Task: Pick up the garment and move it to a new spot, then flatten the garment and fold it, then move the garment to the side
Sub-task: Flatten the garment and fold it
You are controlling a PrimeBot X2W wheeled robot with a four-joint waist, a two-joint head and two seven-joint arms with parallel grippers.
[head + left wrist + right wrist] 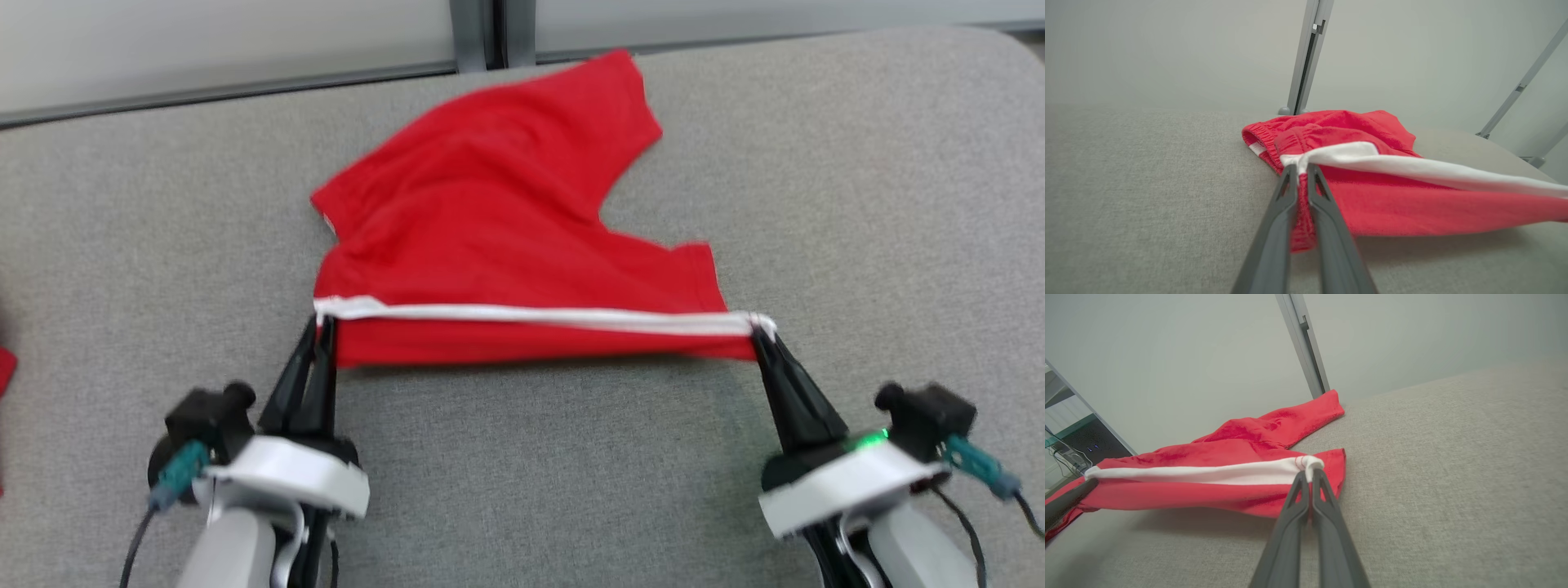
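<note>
Currently in hand: flattening, by judgement; the red shorts (490,212) are stretched out but not yet folded.
Shorts' place: on the grey cushion (531,474) in front of the grey post (478,33), one leg reaching almost to its foot.
Left pincer (325,331): clamped on the waistband end of the white stripe (531,314), nearer than the post, to its left.
Right pincer (763,331): clamped tight on the stripe's hem end, nearer than the post, to its right.
Near edge: raised and taut between both grips; the far part lies rumpled.
Next move: likely an even pull away from the post, then lowering the edge flat.
Container: none in play; the shorts rest straight on the cushion.
</note>
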